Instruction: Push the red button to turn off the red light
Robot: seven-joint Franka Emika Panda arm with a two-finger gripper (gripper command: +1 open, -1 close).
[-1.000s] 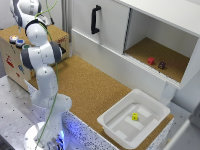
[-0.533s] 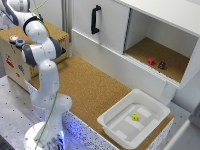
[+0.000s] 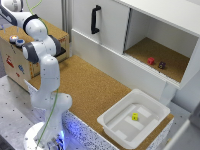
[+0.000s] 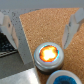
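From the exterior view, the arm (image 3: pixel 42 75) reaches over a wooden box (image 3: pixel 17 55) at the exterior view's left; the gripper itself is in sight at the left edge there. A white tray (image 3: pixel 150 125) sits on the cork worktop (image 3: pixel 95 87).

In the wrist view, the red button (image 4: pixel 48 53) glows directly below the gripper (image 4: pixel 44 27), whose fingers (image 4: pixel 15 30) are spread wide. The blue button (image 4: pixel 67 79) sits just beside it. The cap looks rigid and sprung; press straight down on its centre, no grasp needed.
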